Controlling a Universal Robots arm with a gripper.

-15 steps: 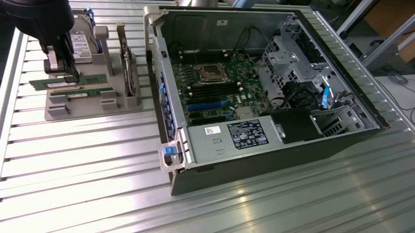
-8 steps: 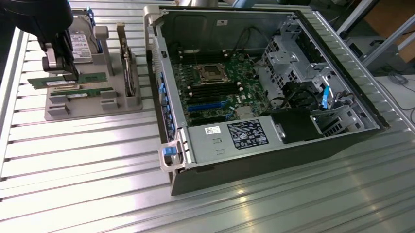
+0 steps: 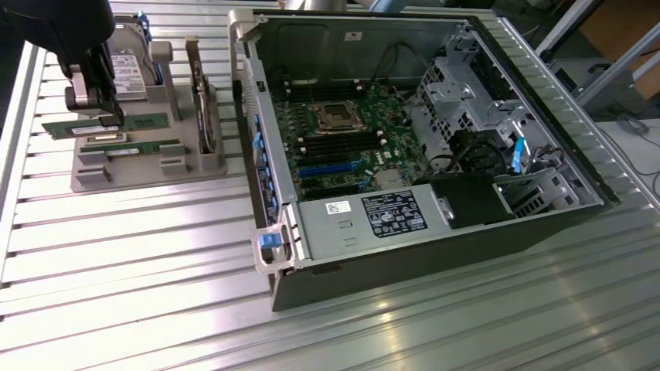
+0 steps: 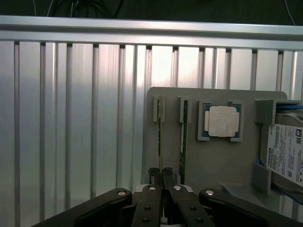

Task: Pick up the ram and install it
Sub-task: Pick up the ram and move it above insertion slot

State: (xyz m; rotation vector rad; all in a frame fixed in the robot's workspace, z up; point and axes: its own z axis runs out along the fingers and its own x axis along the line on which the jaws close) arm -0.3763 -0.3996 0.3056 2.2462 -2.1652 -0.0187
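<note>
Pincer [image 4: 161,174] clamped narrow on the ram [image 4: 160,142], second stick [image 4: 182,137] alongside in one grey holder [image 4: 213,165] with one processor chip [image 4: 222,121], one hard drive [image 4: 286,153], on slatted counter [image 4: 71,118].

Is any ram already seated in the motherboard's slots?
No: the slots look black and empty, while the ram is in the gripper and the second ram sits in the tray.

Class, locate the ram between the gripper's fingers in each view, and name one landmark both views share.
Exterior view: the ram is held above the grey tray at the exterior view's left, in the gripper.
Wrist view: the ram stands edge-on in the gripper.
Shared landmark: the labelled hard drive.
</note>
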